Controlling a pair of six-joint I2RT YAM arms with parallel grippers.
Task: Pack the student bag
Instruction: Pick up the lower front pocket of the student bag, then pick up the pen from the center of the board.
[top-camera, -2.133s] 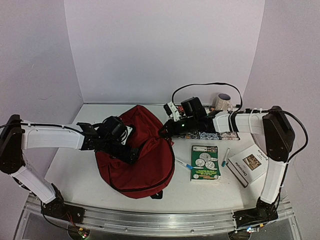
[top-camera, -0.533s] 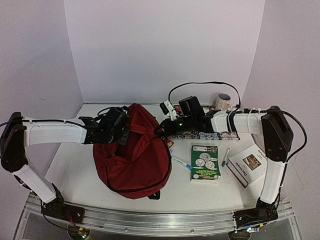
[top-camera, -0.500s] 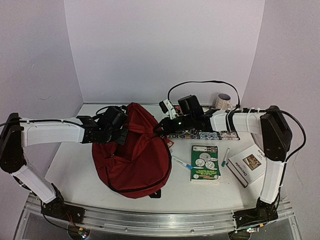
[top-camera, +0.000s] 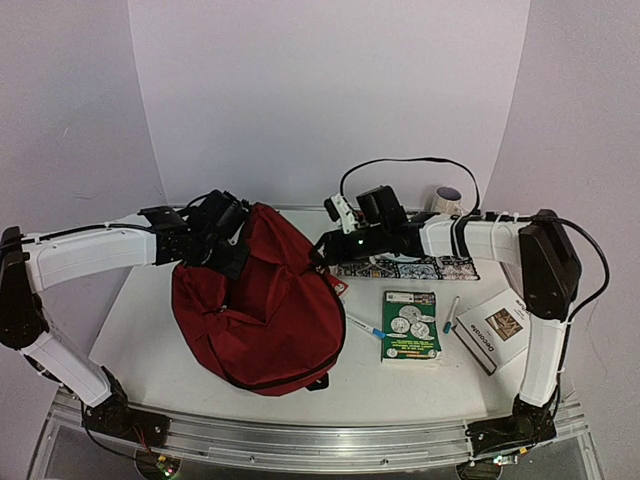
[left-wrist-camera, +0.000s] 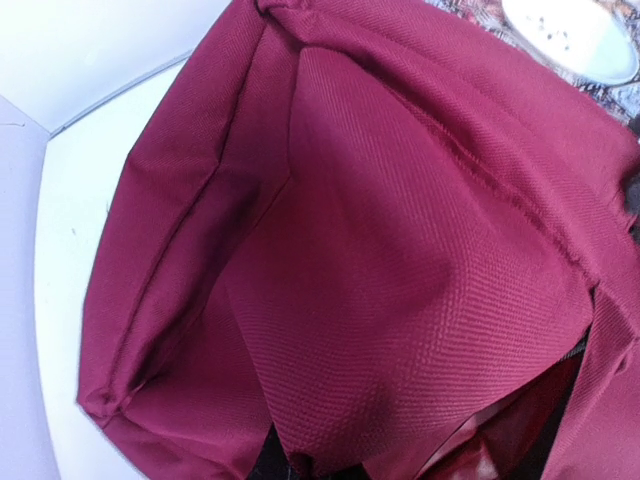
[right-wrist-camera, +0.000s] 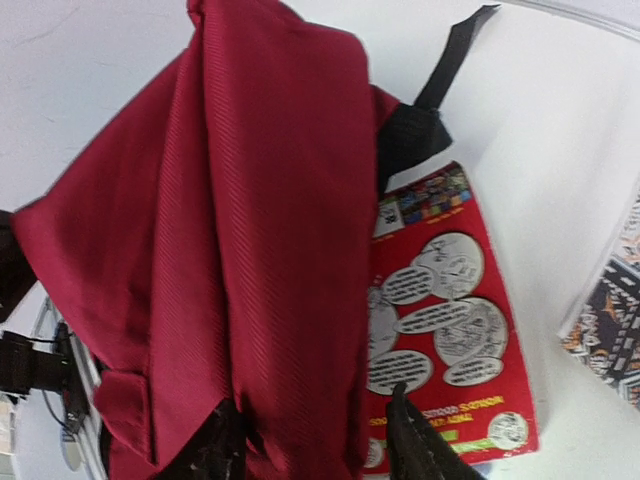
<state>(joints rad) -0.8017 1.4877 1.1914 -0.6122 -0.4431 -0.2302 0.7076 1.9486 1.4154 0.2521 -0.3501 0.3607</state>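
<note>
Overhead view: the student bag (top-camera: 265, 315) lies on the left half of the table (top-camera: 150, 340), slumped, with its upper left corner drawn up into a peak at the left gripper (top-camera: 228, 240). The right gripper (top-camera: 322, 252) sits at the bag's upper right edge. To the right of the bag, in the open, are a blue-and-white pen (top-camera: 365, 328), a green book (top-camera: 411, 325), a second pen (top-camera: 451, 313) and a white book (top-camera: 497, 332), the first pen touching the green book. Behind them lie a patterned flat piece (top-camera: 405, 268) and, near the back wall, a mug (top-camera: 447, 203). The left wrist view adds only taut red fabric filling most of the frame, with a dark gap at the lower right. Its own fingers are barely seen there, but the left claw is closed, pinching bag fabric. The right wrist view shows what the overhead barely does: a red book (right-wrist-camera: 440, 320) with white speech-bubble shapes, lying flat and partly covered by the bag's edge, and a black strap (right-wrist-camera: 455, 45) trailing onto the table. The right claw's fingers (right-wrist-camera: 415, 445) stand apart, with a fold of bag fabric hanging between them, unclamped. The contents of the bag and the mug cannot be seen in any view.
</note>
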